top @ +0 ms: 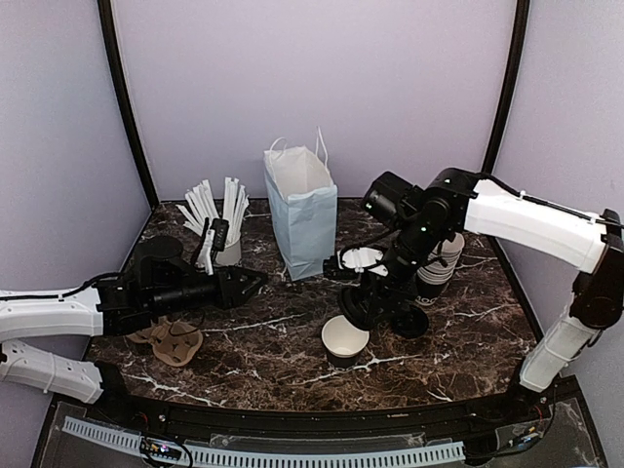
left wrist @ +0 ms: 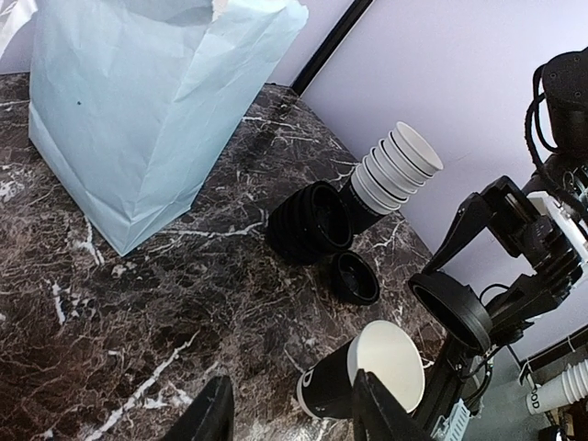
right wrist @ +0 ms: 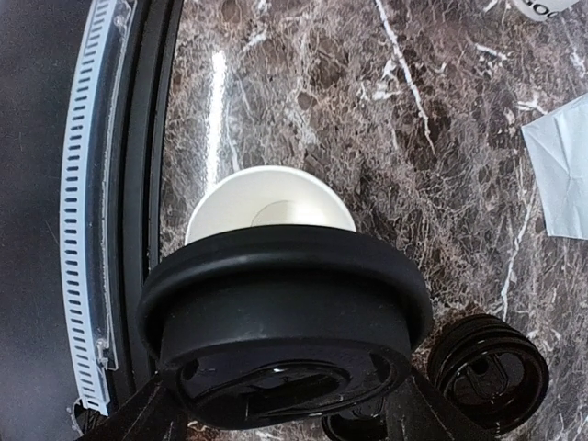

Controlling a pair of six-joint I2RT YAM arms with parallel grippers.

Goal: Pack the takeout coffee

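The takeout coffee cup (top: pixel 344 339), dark outside and white inside, stands upright and lidless at the table's front middle. It also shows in the left wrist view (left wrist: pixel 363 372) and the right wrist view (right wrist: pixel 271 204). My right gripper (top: pixel 363 304) is shut on a round black lid (right wrist: pixel 285 312) and holds it just above and behind the cup's rim; the lid also shows in the left wrist view (left wrist: pixel 450 310). My left gripper (top: pixel 252 285) is open and empty, left of the cup and pointing at it (left wrist: pixel 294 418). The pale blue paper bag (top: pixel 302 210) stands open behind.
A stack of lidless white-rimmed cups (top: pixel 441 261) stands right of the bag. Loose black lids (top: pixel 409 320) lie by my right gripper, also in the right wrist view (right wrist: pixel 489 372). Brown cup carriers (top: pixel 174 339) and a holder of white sticks (top: pixel 219 219) are at the left.
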